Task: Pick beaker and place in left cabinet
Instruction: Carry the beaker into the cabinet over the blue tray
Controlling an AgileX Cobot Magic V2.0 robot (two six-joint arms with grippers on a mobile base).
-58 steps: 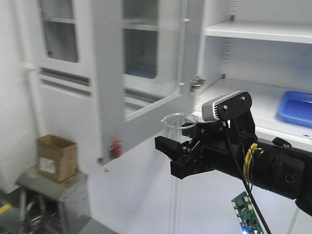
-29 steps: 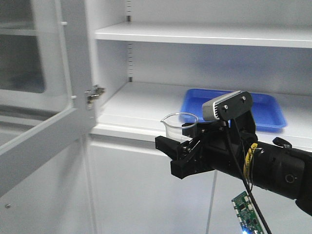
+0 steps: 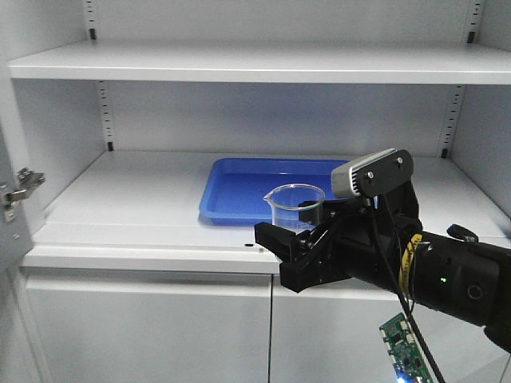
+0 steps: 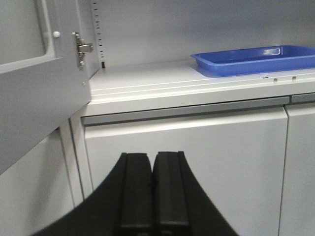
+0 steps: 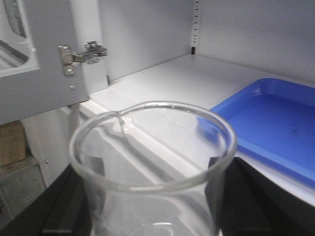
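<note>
The beaker (image 3: pixel 295 206), a small clear glass cylinder with a pour spout, stands upright in my right gripper (image 3: pixel 294 238), which is shut on it. It hangs in front of the left cabinet (image 3: pixel 128 191), at about the level of its lower open shelf. In the right wrist view the beaker (image 5: pixel 147 184) fills the foreground between the black fingers (image 5: pixel 246 196), with the cabinet shelf (image 5: pixel 162 83) beyond. My left gripper (image 4: pixel 152 162) is shut on nothing and sits low in front of the cabinet's lower doors (image 4: pixel 187 157).
A blue tray (image 3: pixel 239 187) lies on the shelf behind the beaker, to the right in the wrist views (image 4: pixel 246 56) (image 5: pixel 275 118). The open cabinet door with its hinge (image 4: pixel 39 88) (image 5: pixel 34 73) stands at the left. A cardboard box (image 5: pixel 12 142) sits low left.
The view has swung to the right: the open door slid out to the left and the cabinet's shelves and blue tray came to the centre. The right gripper still holds the beaker.
</note>
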